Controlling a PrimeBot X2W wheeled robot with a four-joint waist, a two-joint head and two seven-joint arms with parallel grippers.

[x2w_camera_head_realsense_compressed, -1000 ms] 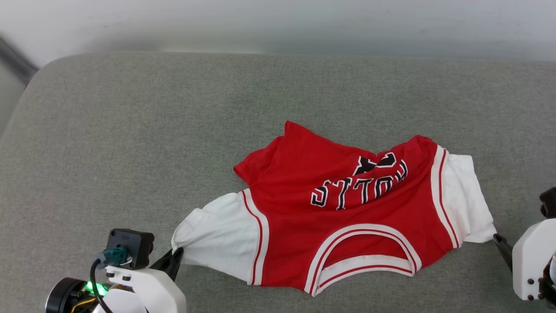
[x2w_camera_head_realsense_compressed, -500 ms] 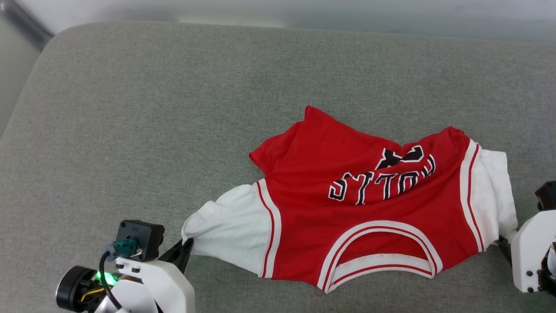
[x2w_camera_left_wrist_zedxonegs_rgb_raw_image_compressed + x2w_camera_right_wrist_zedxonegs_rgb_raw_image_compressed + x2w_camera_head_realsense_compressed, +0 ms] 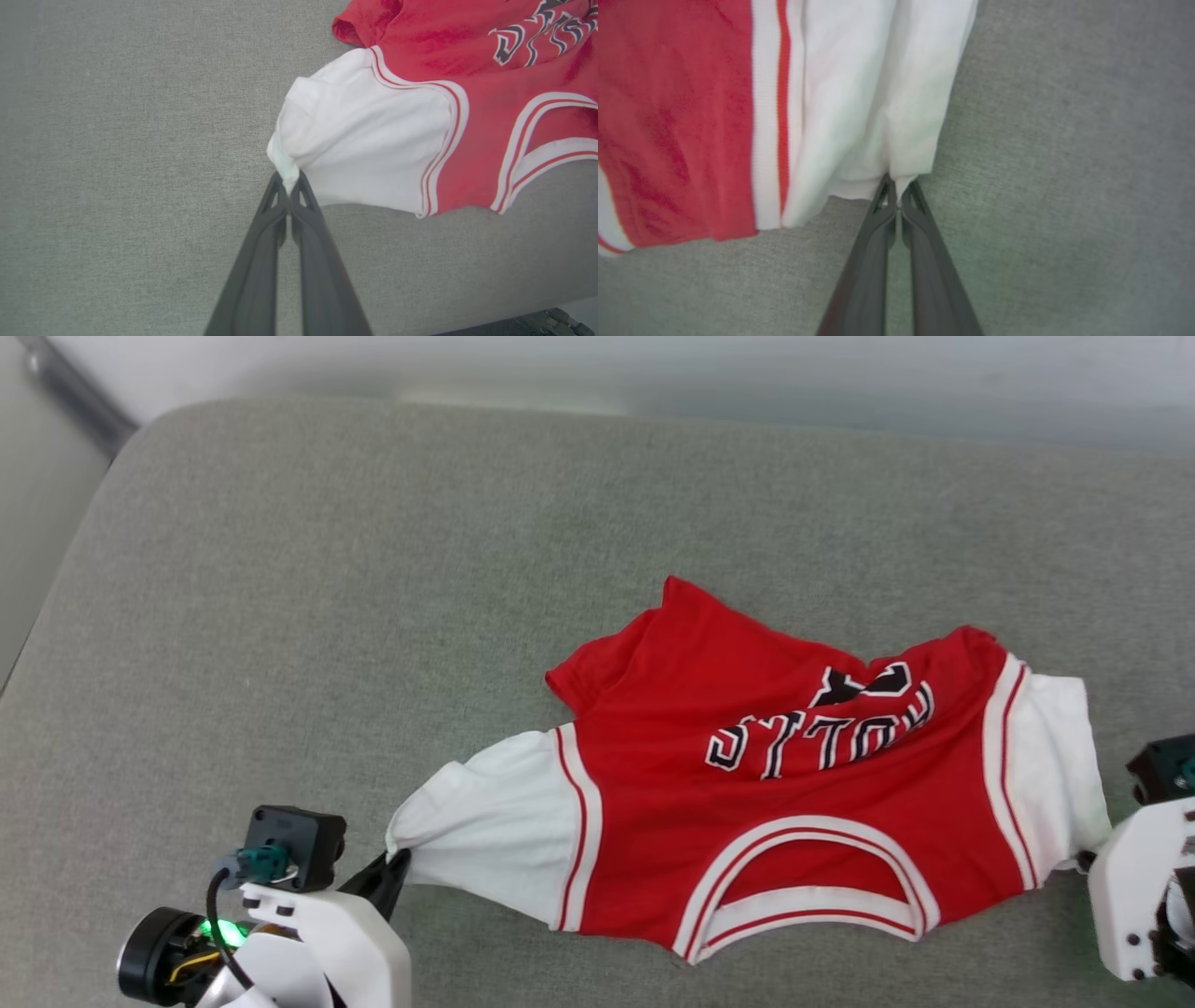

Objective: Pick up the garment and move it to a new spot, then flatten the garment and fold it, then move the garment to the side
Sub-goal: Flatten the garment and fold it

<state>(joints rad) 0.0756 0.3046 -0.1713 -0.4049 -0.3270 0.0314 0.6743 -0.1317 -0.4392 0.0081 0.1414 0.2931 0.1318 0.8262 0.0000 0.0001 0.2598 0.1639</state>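
Note:
The garment (image 3: pixel 784 803), a red jersey T-shirt with white sleeves and black lettering, lies chest-up and rumpled on the grey cushion (image 3: pixel 373 597), collar toward me. My left gripper (image 3: pixel 400 861) is shut on the tip of the white sleeve (image 3: pixel 364 140) at the lower left, pinching a small bunch of cloth (image 3: pixel 287 172). My right gripper (image 3: pixel 1083 861) is shut on the corner of the other white sleeve (image 3: pixel 896 93) at the lower right. The far hem is folded and wrinkled.
The grey cushion stretches wide to the left and far side of the shirt. Its rounded far-left corner (image 3: pixel 140 429) meets a pale wall (image 3: pixel 653 373). The cushion's front edge (image 3: pixel 514 317) runs just below the garment.
The head view has shifted between frames. The left gripper keeps its hold on its sleeve, the right one has now shut on the other, and the garment looks stretched a little wider between them.

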